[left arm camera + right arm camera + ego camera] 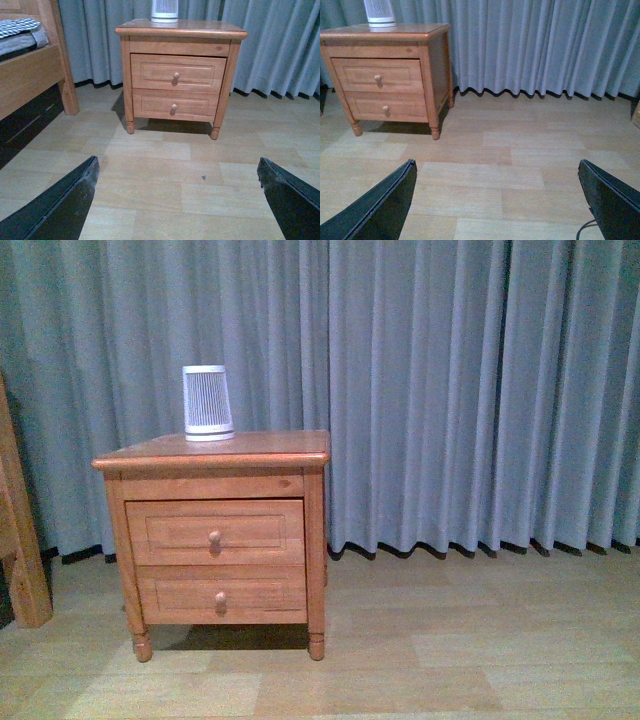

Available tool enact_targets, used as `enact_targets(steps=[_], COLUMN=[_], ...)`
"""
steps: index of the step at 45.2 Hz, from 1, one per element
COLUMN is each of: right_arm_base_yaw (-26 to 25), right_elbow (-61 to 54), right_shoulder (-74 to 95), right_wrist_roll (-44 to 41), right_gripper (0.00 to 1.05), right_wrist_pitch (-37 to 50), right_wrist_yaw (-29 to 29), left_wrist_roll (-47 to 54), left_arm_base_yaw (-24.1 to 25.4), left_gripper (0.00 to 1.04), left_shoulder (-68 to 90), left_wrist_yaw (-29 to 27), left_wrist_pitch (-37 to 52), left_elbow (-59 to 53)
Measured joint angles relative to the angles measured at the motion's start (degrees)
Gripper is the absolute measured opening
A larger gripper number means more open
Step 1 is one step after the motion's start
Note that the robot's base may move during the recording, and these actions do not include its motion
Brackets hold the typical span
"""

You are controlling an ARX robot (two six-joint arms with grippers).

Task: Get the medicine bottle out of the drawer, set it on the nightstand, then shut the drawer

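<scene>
The orange-brown nightstand (215,452) stands at the left in the front view, with both drawers shut. The upper drawer (215,531) has a round wooden knob (214,536). It also shows in the left wrist view (177,72) and the right wrist view (377,75). The medicine bottle is hidden. My left gripper (177,170) is open and empty over the bare floor, well short of the nightstand. My right gripper (497,170) is open and empty over the floor, off to the nightstand's right. Neither arm shows in the front view.
A tall white ribbed cylinder (208,402) stands on the nightstand top. The lower drawer (221,594) is shut. A wooden bed frame (30,75) stands left of the nightstand. Grey curtains (450,390) hang behind. The floor (420,650) is pale wood planks.
</scene>
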Motion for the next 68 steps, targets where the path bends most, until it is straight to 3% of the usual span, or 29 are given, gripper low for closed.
enact_targets(steps=[68], right_arm_base_yaw=[0.0], right_elbow=[0.0], right_shoulder=[0.0], right_wrist_roll=[0.0], right_gripper=[0.98], right_wrist_pitch=[0.0], right_wrist_yaw=[-0.02], left_wrist_roll=[0.0], left_arm_base_yaw=[0.0], left_gripper=[0.98], left_shoulder=[0.0], left_wrist_yaw=[0.0], left_wrist_pitch=[0.0], left_elbow=[0.0])
